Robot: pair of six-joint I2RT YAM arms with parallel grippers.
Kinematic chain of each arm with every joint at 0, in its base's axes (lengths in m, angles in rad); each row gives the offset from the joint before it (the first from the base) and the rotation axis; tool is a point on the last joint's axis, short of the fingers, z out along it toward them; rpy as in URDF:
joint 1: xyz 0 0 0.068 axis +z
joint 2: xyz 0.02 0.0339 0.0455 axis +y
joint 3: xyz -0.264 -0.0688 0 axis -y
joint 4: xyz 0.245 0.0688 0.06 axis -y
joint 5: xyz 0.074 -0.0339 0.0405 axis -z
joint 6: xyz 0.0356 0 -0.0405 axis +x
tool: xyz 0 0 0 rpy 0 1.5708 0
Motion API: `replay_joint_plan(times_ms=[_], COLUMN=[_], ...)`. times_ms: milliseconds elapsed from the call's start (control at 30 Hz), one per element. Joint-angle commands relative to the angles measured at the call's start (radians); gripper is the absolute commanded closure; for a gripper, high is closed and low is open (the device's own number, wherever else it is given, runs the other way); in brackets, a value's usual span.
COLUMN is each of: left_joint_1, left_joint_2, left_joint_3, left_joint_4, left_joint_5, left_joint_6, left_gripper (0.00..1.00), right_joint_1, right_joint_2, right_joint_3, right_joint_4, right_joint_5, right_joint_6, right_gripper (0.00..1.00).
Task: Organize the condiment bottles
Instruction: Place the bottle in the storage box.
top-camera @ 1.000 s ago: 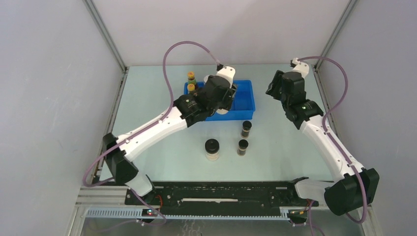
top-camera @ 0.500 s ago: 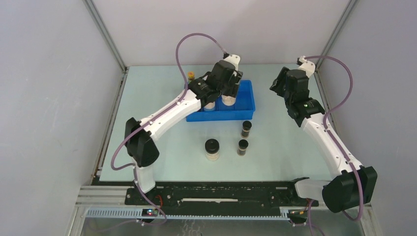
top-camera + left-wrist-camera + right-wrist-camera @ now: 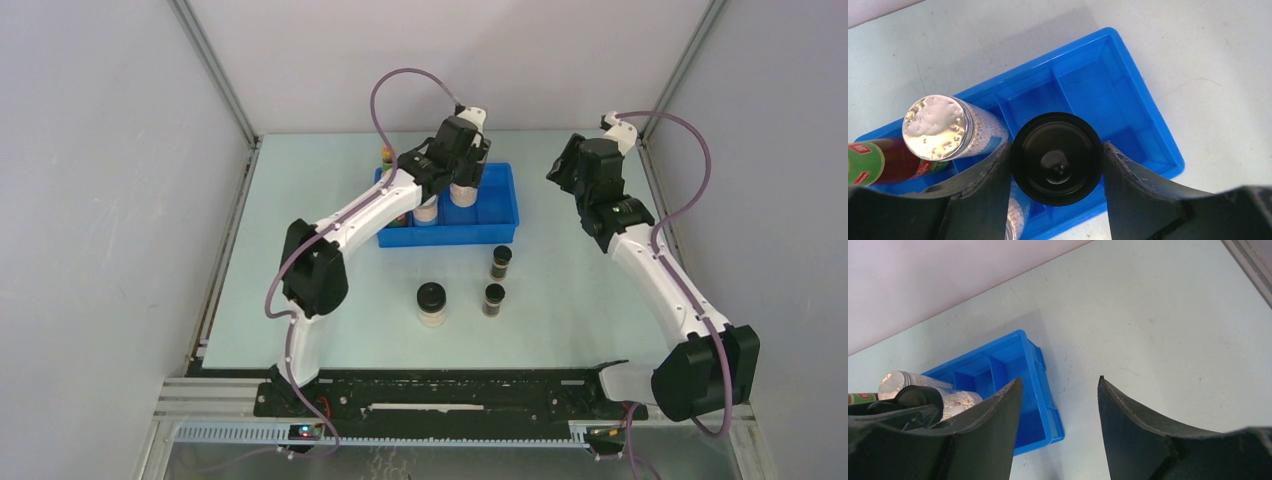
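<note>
Swung deeper over blue tray (image 3: 1146,97) since before. Clamped in left tool (image 3: 1055,152): black-lidded jar (image 3: 1057,159), upright; empty compartments (image 3: 1088,92) just ahead, below. Right tool (image 3: 1058,385) agape, empty.

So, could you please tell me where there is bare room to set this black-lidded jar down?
In the blue tray, the compartments nearest the right hand are bare, beyond the held black-lidded jar. Its other end is crowded with a silver-lidded jar and red-labelled bottle. The table between the tray, the dark vials and the right hand is free.
</note>
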Motion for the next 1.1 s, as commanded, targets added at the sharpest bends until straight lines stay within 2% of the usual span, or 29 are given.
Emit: replay_joint_plan(times_ms=[0,500,1067], left_joint_1=[0.027,0.069,0.076], left_joint_2=[0.029,0.181,0.220], left_joint_3=[0.108,0.221,0.196], left_joint_4=[0.105,0.150,0.180], left_joint_5=[0.015,0.025,0.004], left_joint_6=[0.014,0.005,0.006], left_gripper=[1.00,1.00,1.00], right_joint_1=[-0.007,-0.016,-0.022], right_joint_2=[0.015,0.067,0.105], right_joint_3=[0.000,0.000,-0.001], right_joint_4=[0.058,0.099,0.112], right_joint_5=[0.002,-0.008,-0.017], right_joint_6=[0.005,-0.008,-0.009], right_gripper=[0.36,0.35,0.36])
